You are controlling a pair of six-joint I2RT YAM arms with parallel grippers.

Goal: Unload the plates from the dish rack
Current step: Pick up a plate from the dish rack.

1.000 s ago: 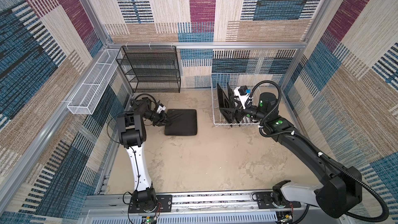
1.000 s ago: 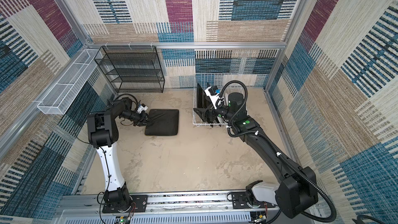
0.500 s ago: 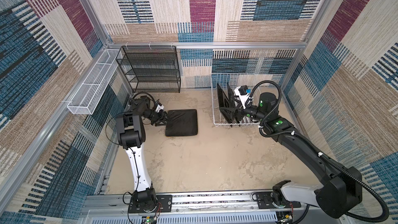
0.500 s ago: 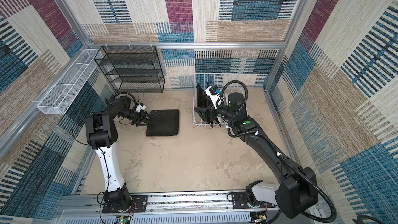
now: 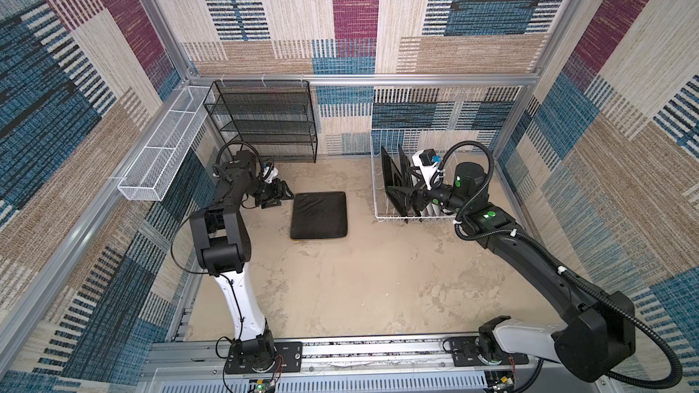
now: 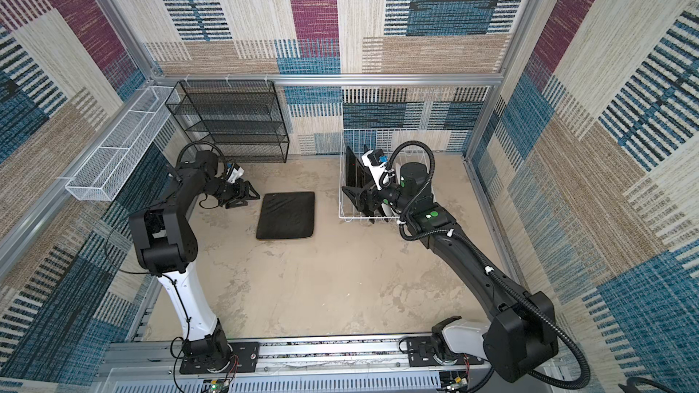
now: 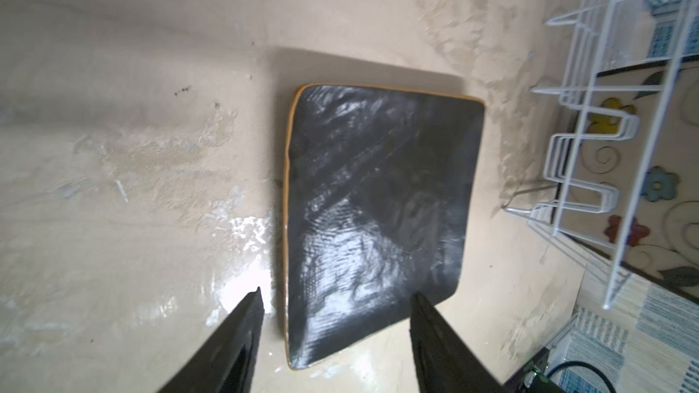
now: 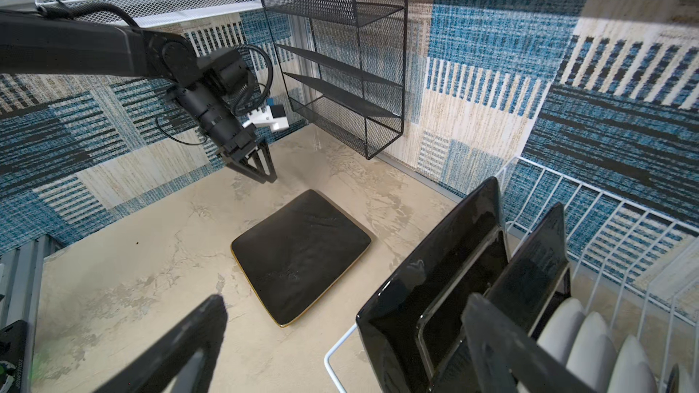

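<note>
One square plate (image 5: 319, 215) lies black back up on the table, gold edge showing in the left wrist view (image 7: 378, 202). My left gripper (image 5: 281, 196) is open just left of it, with its fingertips (image 7: 253, 300) clear of the plate and nothing between them. The white wire dish rack (image 5: 412, 137) stands at the back right. Two square plates (image 8: 435, 281) stand upright in it, beside several round pale plates (image 8: 590, 338). My right gripper (image 8: 342, 302) is wide open at the rack's front. The nearest square plate's edge sits below its fingers, ungripped.
A black mesh shelf unit (image 5: 264, 122) hangs on the back wall behind the left arm. A long white mesh basket (image 5: 162, 156) runs along the left wall. Carpeted walls close in the table on three sides.
My left gripper has opened, let go of the square plate and drawn back to the left. The plate now lies flat on the table. The right arm has not visibly moved.
</note>
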